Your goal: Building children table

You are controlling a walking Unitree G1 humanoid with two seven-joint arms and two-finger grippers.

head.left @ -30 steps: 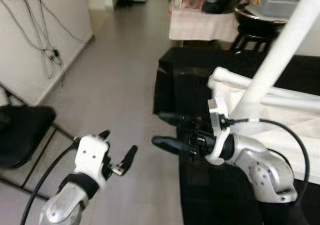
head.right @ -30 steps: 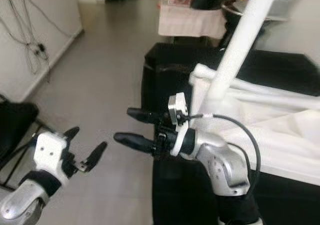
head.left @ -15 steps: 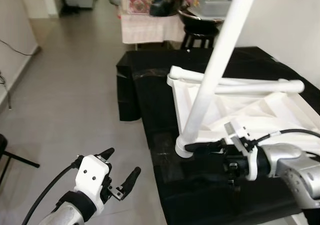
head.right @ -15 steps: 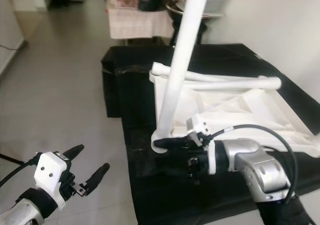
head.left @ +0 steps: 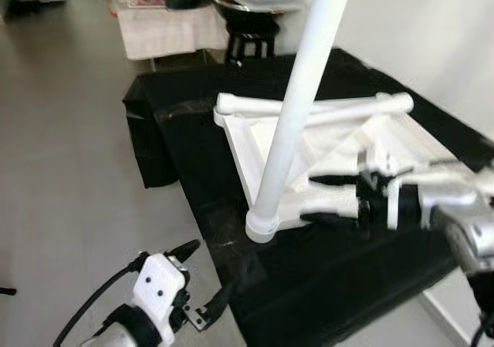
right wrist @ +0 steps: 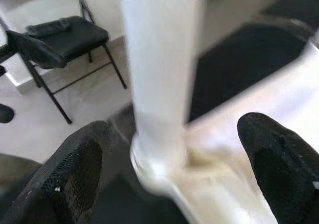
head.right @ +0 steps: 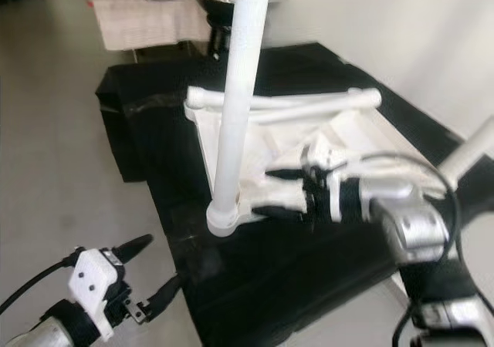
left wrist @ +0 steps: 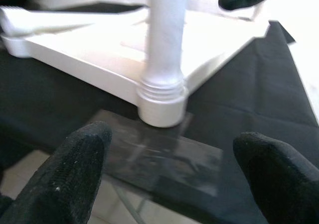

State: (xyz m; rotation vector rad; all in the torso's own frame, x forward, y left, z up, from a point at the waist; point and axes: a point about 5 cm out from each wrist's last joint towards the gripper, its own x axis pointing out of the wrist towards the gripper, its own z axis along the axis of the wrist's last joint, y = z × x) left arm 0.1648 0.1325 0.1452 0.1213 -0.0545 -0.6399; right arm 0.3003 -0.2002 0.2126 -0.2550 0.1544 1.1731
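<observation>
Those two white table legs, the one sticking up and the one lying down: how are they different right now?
The upright leg stands at the near corner of the upturned tabletop, its base in the corner socket. The lying leg rests flat across the tabletop's far side. The right gripper reaches toward the upright leg's base; nothing is near the lying leg. Both are plain white round tubes.

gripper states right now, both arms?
Left gripper: open, holding nothing, low beside the black table.
Right gripper: open, holding nothing, fingers over the white tabletop near the upright leg.
</observation>
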